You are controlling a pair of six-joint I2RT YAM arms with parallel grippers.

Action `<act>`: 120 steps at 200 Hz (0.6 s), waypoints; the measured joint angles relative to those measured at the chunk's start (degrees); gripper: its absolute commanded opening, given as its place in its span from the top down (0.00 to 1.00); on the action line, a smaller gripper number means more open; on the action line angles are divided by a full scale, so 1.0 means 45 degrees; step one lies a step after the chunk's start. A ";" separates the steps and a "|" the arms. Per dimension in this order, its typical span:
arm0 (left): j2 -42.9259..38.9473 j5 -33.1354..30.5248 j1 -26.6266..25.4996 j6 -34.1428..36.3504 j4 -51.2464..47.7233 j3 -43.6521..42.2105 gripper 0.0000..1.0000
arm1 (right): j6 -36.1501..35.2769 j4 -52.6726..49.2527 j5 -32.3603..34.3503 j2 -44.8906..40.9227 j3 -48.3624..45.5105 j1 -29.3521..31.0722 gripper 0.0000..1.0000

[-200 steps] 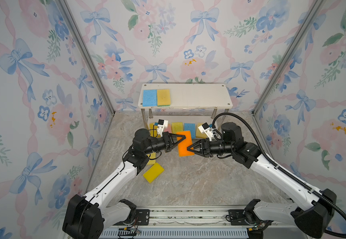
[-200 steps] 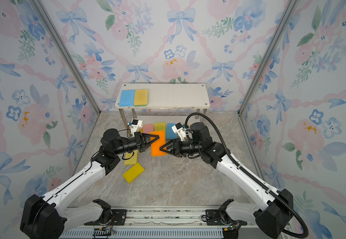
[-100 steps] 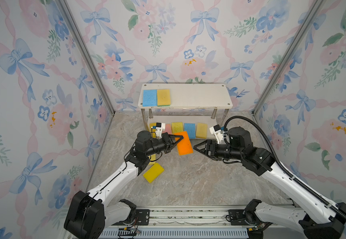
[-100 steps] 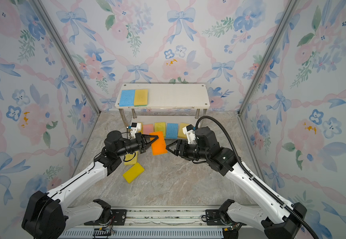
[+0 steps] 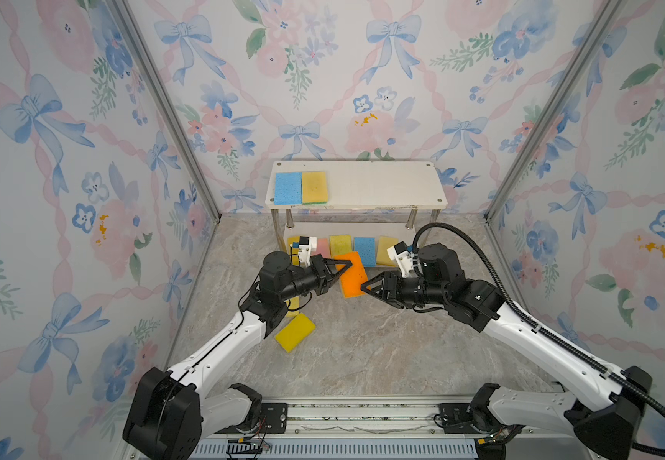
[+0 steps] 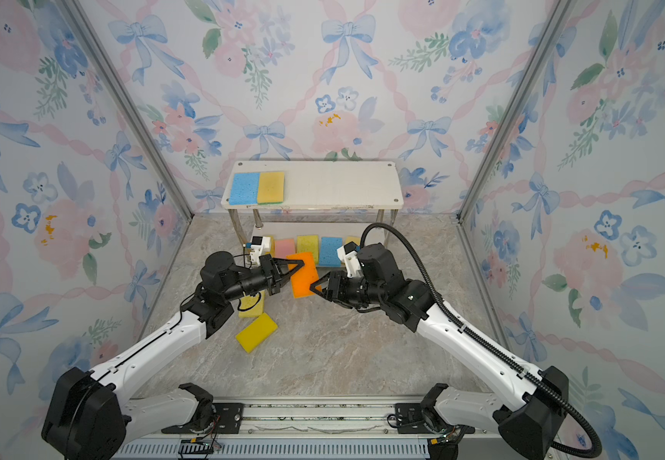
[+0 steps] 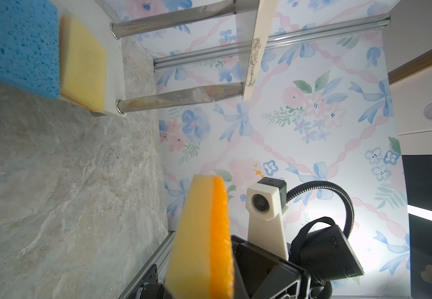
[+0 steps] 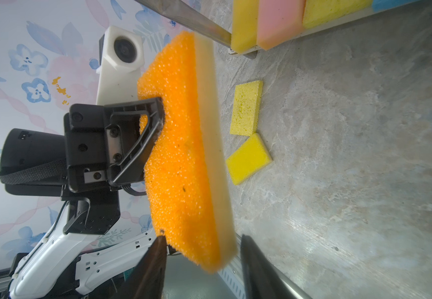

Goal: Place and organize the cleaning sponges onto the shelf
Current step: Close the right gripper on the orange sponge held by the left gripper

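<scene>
Jaws of the left gripper (image 5: 346,264) are clamped on one short end of the orange sponge (image 5: 354,275) in both top views. It hangs in the air, well in front of the shelf (image 5: 382,185). Jaws of the right gripper (image 5: 363,287) stand apart around its other end. If the left jaws let go before the right ones squeeze, I think it drops. Down behind the left jaws, a bright yellow sponge (image 5: 295,331) lies on the stone-look floor (image 5: 362,350).

From the left wrist, the block sticks out past the jaws: thick soft yellow foam, one thin orange layer.

From the right wrist, that layer looks rough and bumpy. One right jaw touches it, and the other stands just off the pale foam. They reach only its end, so squashy foam could twist or slip. Beyond them lies a pale yellow sponge (image 8: 247,107), full of tiny holes.
</scene>
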 measured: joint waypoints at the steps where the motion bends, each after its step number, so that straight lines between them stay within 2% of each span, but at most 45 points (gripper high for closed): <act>1: -0.0005 0.0000 0.0000 0.0000 0.0000 0.0000 0.94 | -0.0015 0.0005 0.0000 0.0000 0.0000 0.0000 0.56; 82: -0.0194 -0.0039 0.0000 -0.0010 0.0000 -0.0019 0.93 | 0.0068 0.0185 -0.0010 0.0000 0.0000 0.0015 0.80; 120: -0.0199 -0.0097 0.0000 -0.0141 0.0000 -0.0121 0.81 | 0.0107 0.0223 0.0005 0.0000 0.0000 0.0058 0.88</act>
